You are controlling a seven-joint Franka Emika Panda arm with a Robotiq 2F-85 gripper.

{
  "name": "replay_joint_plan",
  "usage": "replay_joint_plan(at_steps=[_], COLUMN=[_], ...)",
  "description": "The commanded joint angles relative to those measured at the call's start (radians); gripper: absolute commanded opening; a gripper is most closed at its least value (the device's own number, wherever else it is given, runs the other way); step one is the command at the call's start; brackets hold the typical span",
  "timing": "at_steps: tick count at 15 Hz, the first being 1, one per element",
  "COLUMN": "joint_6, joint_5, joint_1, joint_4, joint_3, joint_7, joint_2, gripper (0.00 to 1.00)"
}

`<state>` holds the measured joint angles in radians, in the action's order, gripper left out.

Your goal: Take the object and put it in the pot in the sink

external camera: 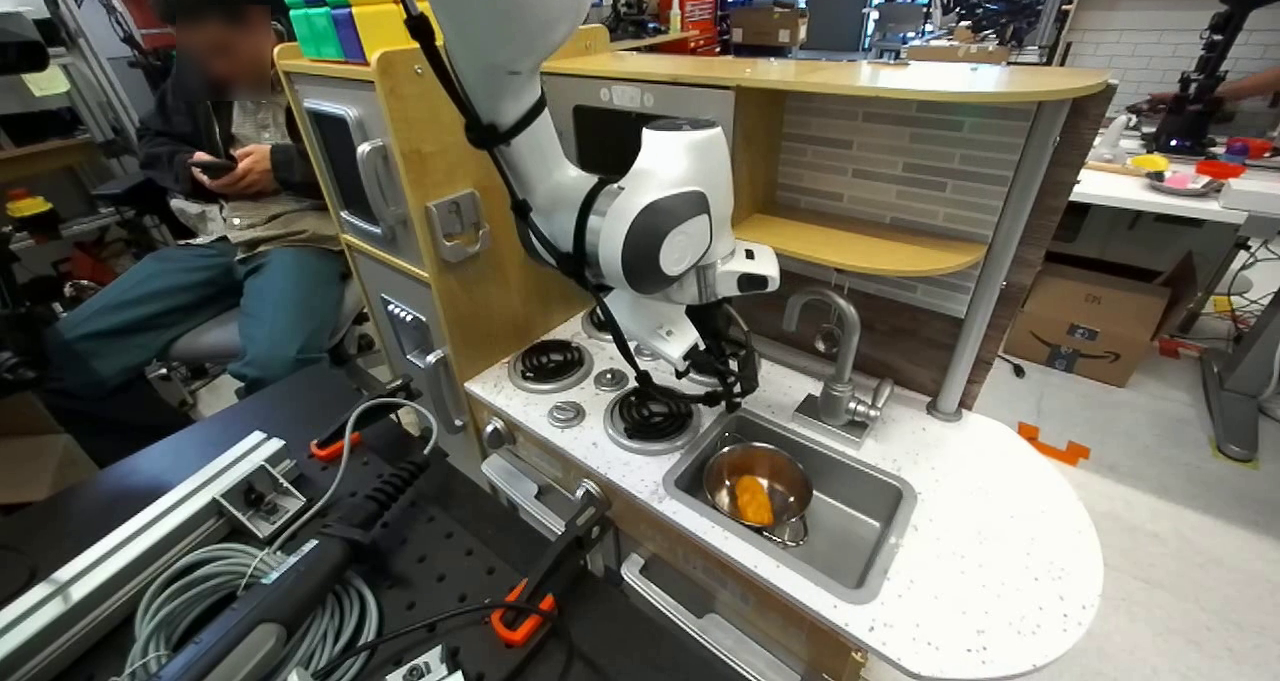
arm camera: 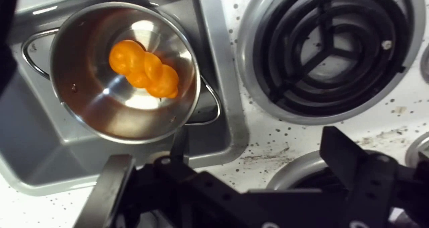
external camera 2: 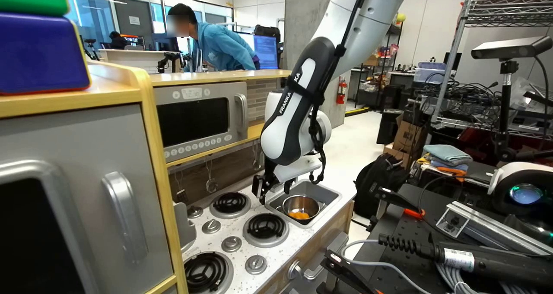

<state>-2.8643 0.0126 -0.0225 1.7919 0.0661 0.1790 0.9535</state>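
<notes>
Gripper: jaws spread wide, nothing between them; it hangs near the sink in both exterior views.
Orange thing: lies inside the pot, underside hidden; I'd call the placing done.
Pot: sits in the sink; best to rise straight up, clear of its nearer handle and the faucet.
Cable: black on black with the gripper's tips in an exterior view, so from here I can't swear to their height.

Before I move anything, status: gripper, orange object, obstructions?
Gripper open, holding nothing. Orange object inside the pot, pot in the sink. Faucet at the sink's edge, possible snag.
</notes>
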Motion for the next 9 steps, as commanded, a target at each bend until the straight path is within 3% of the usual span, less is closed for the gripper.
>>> replay_joint_plan(at_steps=[1,7,8,9], joint_6=[0.012,0.004,0.005,0.005], joint_5=[-0.011,-0.025,-0.015,-0.016], joint_1=[0.073,0.201,0.142,0.16], joint_4=[0.143,0.35,0.245,0.275], joint_3=[-0.078,-0.163,-0.118,-0.126], joint_7=[-0.129,-0.299,-0.244,-0.264], joint_2=[-0.134,-0.364,-0.255,-0.293], gripper=[1.0,1.0,1.0,1.0])
